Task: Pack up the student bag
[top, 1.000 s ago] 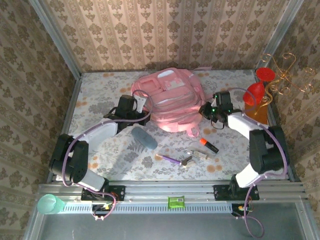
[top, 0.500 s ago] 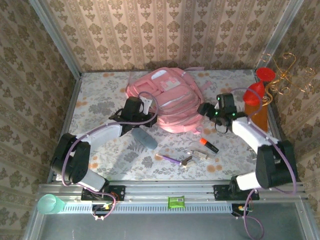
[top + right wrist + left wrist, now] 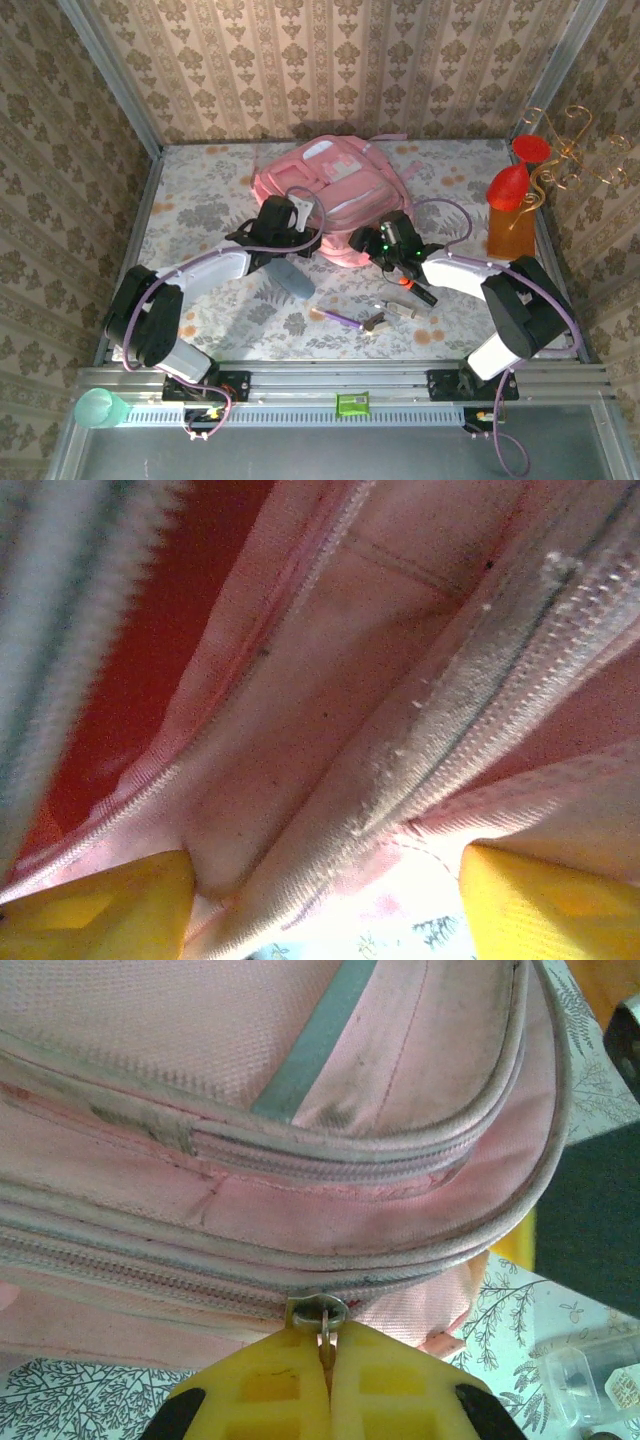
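At the near edge, on the metal rail that carries the arm bases, sit a small green block and, at the left end, a translucent teal plastic cup. Beyond the rail, loose things lie on the floral-patterned surface: a slim purple pen, a small clear plastic item just beside it, an orange-and-black marker and, further left, a grey-blue oval pouch. Next come the two arms, both reaching to the near side of the large soft pink fabric student bag. It lies flat in the far middle of the surface with its front pockets up. The left pincer is clenched on a small metal zip pull at the bag's near edge, its yellow fingers pressed together with the tab between them. The right pincer is released: its yellow fingers stand well apart, with a fold of pink fabric and a zip line of the bag close in front of them and nothing pinched. At the far right corner stands an orange block topped by red funnel shapes, beside a curly gold wire stand.
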Controlling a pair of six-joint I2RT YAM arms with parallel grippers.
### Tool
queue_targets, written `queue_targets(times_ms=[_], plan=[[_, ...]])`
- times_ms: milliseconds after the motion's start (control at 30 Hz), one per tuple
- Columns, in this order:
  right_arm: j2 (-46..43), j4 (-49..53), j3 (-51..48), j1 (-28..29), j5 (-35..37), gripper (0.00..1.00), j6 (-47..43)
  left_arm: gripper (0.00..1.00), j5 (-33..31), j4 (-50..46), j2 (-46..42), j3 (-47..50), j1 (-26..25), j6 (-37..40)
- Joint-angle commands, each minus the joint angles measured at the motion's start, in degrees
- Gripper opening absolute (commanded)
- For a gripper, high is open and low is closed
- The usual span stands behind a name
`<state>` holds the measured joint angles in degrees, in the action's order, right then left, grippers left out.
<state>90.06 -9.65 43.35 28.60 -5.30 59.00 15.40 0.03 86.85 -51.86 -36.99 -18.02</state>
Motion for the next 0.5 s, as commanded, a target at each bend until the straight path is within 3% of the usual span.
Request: queue_targets(times_ms=[0,100,167,300,467], plan=[[2.08,-5.67,1.51,-0.60,6.54,0.47,2.63,0.00,1.95,1.08,-0.01,-1.93,-1.40,0.28],[1.66,-5.93,-0.13,-2.16,9.33,0.15,2.16,0.00,1.44,0.42,-0.74,-1.58,-1.38,1.17],[0.40,-6.02,-1.86,-4.08,10.08,0.00,1.57,0.00,0.59,-1.30,-1.39,-1.58,-1.00,2.84],[-3.90,-5.30,-5.59,-9.38,9.57,0.00,-0.07,0.00,0.22,-5.66,-2.48,-1.15,2.10,7.28],[-8.73,-4.91,-8.50,-12.03,9.39,0.00,-1.66,0.00,1.17,-6.55,-1.57,0.14,9.83,8.18]])
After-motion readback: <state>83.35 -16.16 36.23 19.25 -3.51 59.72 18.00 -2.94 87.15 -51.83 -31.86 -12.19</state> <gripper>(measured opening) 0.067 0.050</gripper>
